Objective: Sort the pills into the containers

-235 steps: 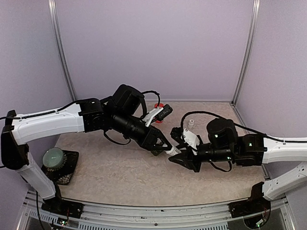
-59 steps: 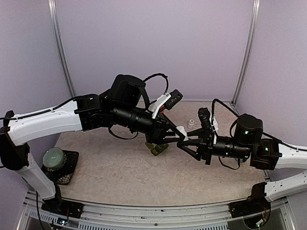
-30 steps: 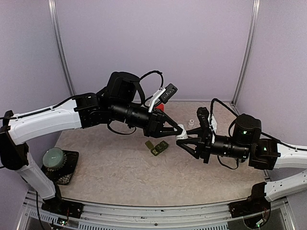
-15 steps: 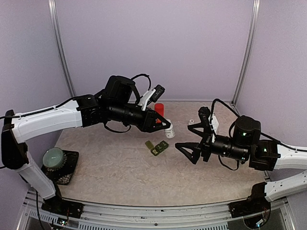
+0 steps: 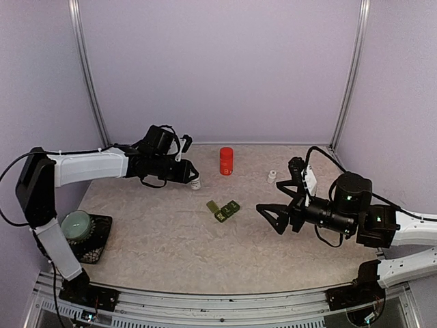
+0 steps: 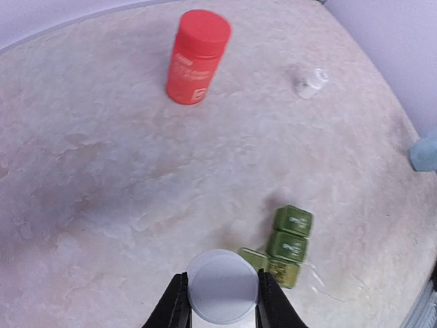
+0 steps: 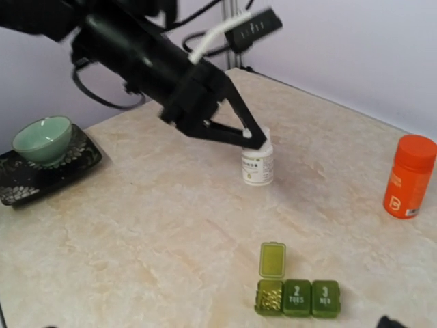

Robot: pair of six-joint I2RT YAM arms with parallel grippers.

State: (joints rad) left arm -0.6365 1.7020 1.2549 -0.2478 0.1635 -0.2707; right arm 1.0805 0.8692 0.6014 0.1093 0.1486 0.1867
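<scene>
Your left tool (image 5: 192, 178) is carrying the white bottle (image 5: 196, 184) back down toward the surface (image 5: 171, 239), left of the red bottle (image 5: 226, 160), gripping its top. Your right tool (image 5: 268, 217) has sprung wide open, empty. The containers (image 5: 224, 210) lie between them, one lid up.

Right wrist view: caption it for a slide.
Left hand grips a white pill bottle beyond the green containers, first lid open.

Green containers (image 5: 225, 210), red bottle (image 5: 226, 160), seemingly white cap (image 5: 272, 175)

Red bottle (image 5: 226, 160) stands upright (green cup (image 5: 76, 223) on black tray (image 5: 99, 238)).
</scene>
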